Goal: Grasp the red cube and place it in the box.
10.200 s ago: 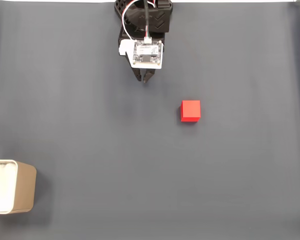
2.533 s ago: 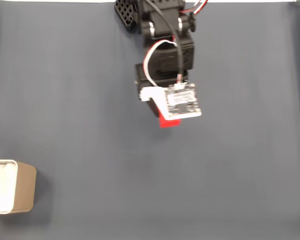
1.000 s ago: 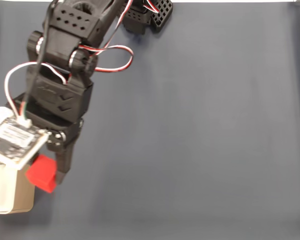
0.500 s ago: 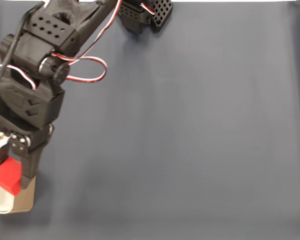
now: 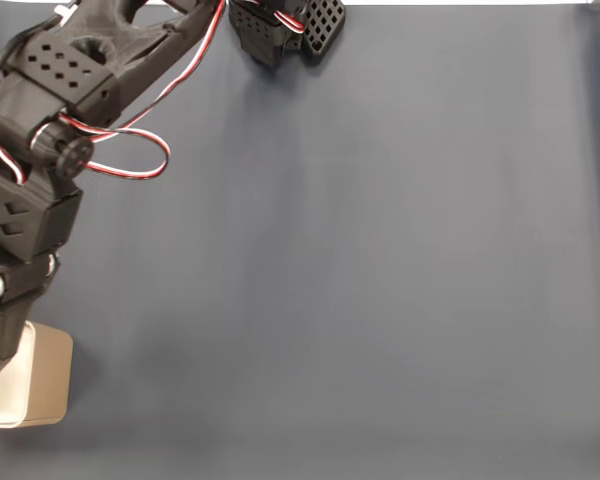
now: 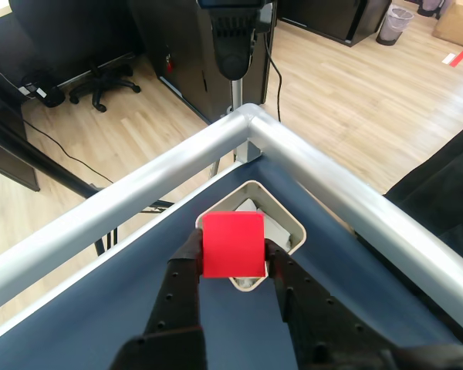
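I have the small bright red plain-faced cube (image 6: 232, 243) clamped between the two black fingers (image 6: 282, 281) of the gripper (image 6: 231, 262). The fingers are closed to the cube's width, one pad pressed against each side face, and the cube sits at the fingertips with its top face square to the other view.

Key relation: in the other view, the small beige rounded-corner box with the white interior (image 6: 289, 220) lies directly beyond and below the cube, in the corner formed by the two aluminium frame rails (image 6: 139, 193). The cube covers most of the opening; the box rim shows above it, to its right and just under it. I judge the cube to be over the opening, raised clear of the rim, though I cannot tell how high.

In the fixed view, the black arm (image 5: 40, 130) reaches to the left edge of the dark blue-grey counter (image 5: 380, 260). A sliver of red shows at that edge, above the box (image 5: 42, 375); the fingers are cut off there.

Judgement: the carry is nearly complete. The coming move is a short descent, then a release. Risk: the cube may catch on the near rim if it is off-centre.
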